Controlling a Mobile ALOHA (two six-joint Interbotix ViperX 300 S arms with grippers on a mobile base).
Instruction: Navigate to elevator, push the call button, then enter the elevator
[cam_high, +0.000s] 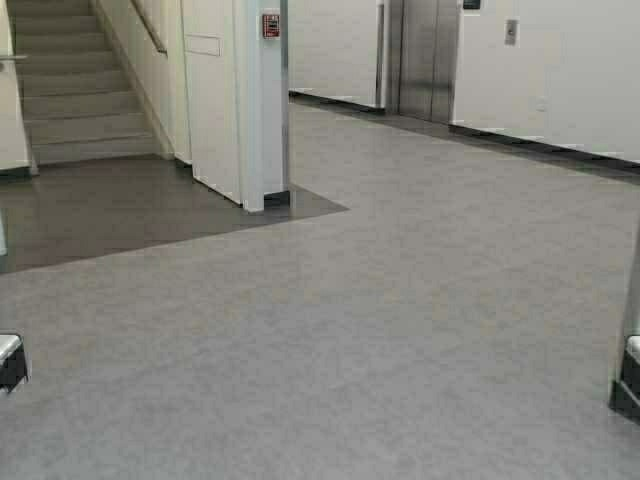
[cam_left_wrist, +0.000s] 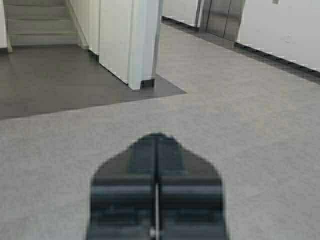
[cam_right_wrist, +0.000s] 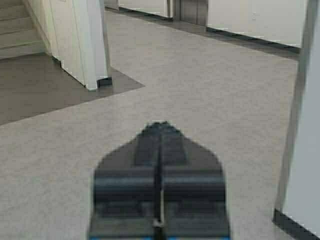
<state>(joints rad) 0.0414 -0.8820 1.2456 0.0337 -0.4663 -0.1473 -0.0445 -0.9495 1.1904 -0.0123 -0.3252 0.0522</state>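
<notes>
**Hallway shot: elevator way off across the floor, both arms tucked low**

High view first. The elevator (cam_high: 428, 58) is at the far end, right of centre: one pair of brushed steel doors with a centre seam, closed. The call button (cam_high: 511, 31) is a small silver plate on the white wall just to the right of the doors, well apart from the robot. There's a small dark sign (cam_high: 471, 5) above the door frame, but I can't read anything on it. On the white pillar (cam_high: 262, 100) sits one red fire alarm box (cam_high: 271, 26); the lettering is too small to make out. One staircase (cam_high: 75, 85) goes up at far left, with a handrail (cam_high: 148, 25) along its wall. The floor is light grey with one darker patch (cam_high: 130, 205) at the foot of the stairs. The two arms only show as dark bits at the lower left and right edges.

Left wrist view: the left gripper (cam_left_wrist: 157, 145) hangs over the grey floor, its jaws pressed together with just a thin seam between them, holding nothing. The elevator doors show in the far corner past the pillar.

Right wrist view: the right gripper (cam_right_wrist: 160, 132) is the same deal, jaws closed up tight on nothing. The bottom of the elevator doors is visible far ahead, and a white wall edge (cam_right_wrist: 300, 125) stands close beside this arm.
</notes>
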